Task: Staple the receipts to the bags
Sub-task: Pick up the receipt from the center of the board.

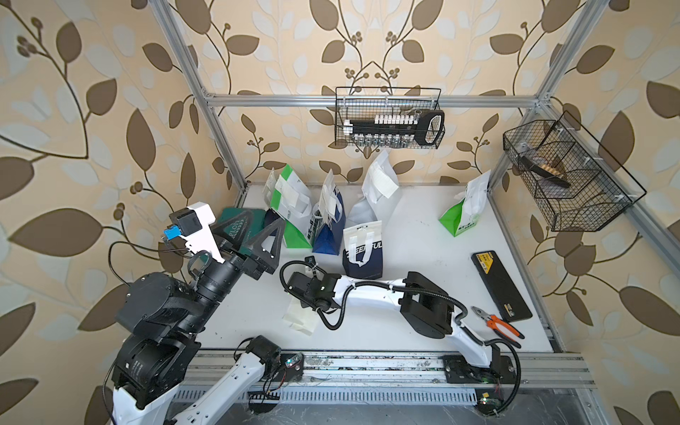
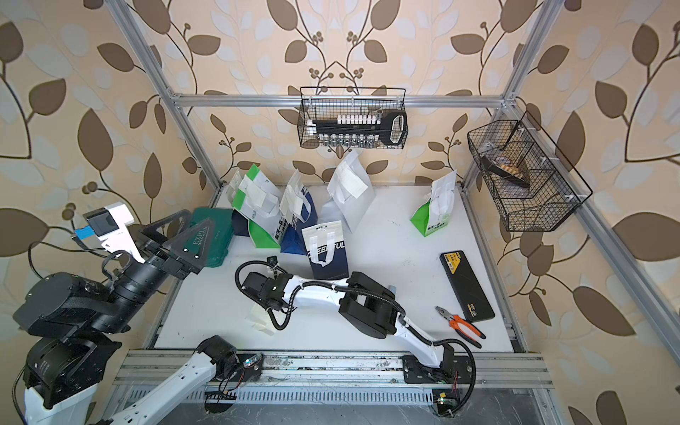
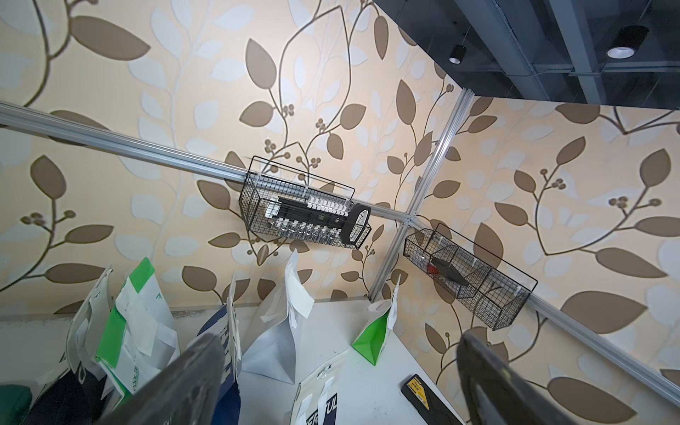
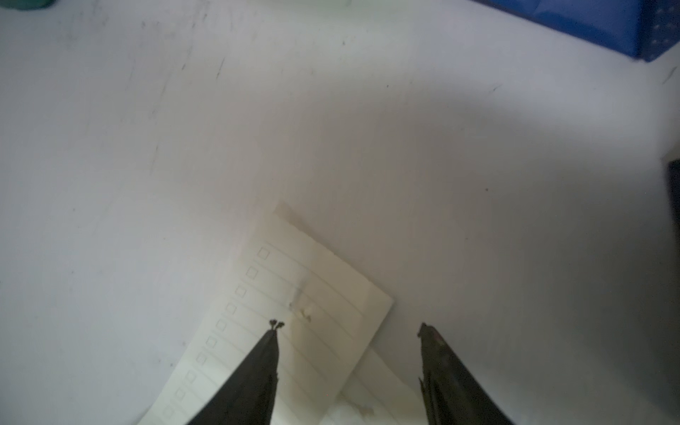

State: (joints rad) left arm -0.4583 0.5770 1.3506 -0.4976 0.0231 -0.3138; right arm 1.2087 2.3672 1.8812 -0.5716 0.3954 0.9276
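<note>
Two cream lined receipts (image 4: 312, 294) lie overlapping on the white table (image 1: 415, 294), near its front left. My right gripper (image 4: 349, 326) hangs open just above them, one fingertip (image 4: 274, 327) over the top slip, the other past its edge. In both top views the right wrist hides those fingers, and only the receipts (image 1: 300, 322) (image 2: 262, 323) show. Several bags stand at the back: green-and-white (image 1: 290, 206), navy (image 1: 329, 228), white (image 1: 375, 198), another navy (image 1: 362, 254) and green (image 1: 465, 209), with paper slips on them. My left gripper (image 1: 254, 235) (image 3: 338, 336) is raised, wide open and empty.
A teal case (image 1: 239, 228) lies under the left gripper at the table's left edge. A black flat case (image 1: 502, 287) and orange-handled pliers (image 1: 498, 325) lie at the right. Wire baskets hang on the back wall (image 1: 390, 121) and the right wall (image 1: 566, 176).
</note>
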